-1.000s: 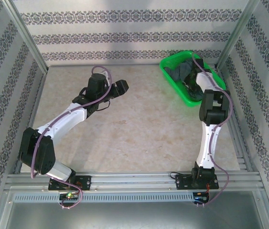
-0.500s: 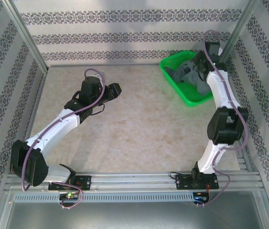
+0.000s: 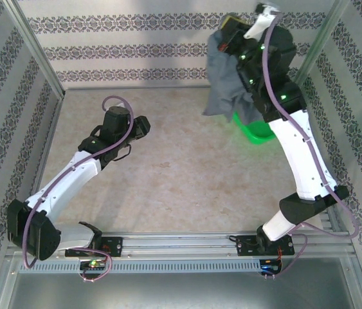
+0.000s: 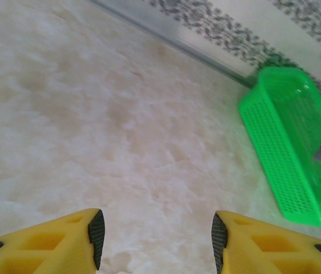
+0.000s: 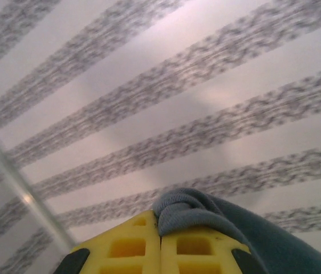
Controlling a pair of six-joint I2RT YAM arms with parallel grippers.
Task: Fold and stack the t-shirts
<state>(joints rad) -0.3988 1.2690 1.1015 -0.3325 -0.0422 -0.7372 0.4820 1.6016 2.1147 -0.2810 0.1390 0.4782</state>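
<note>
**One t-shirt (image 3: pixel 222 77) aloft in the right gripper (image 5: pixel 160 240)**

Soft, creased slate-grey cloth, it hangs with its long axis vertical above the green mesh basket (image 3: pixel 254 132). Those jaws are pinched shut on a fold. Your left gripper (image 4: pixel 155 234) hovers well apart over the smooth table (image 3: pixel 187 180), jaws wide, holding nothing.

Bright even light, soft shadows, blurred wrist views

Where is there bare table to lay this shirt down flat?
The widest bare stretch of table lies between the left gripper and the right arm, running from the back wall to the near rail. The far right corner is crowded: the green basket sits there below the hanging t-shirt, pinched in the right gripper.
</note>
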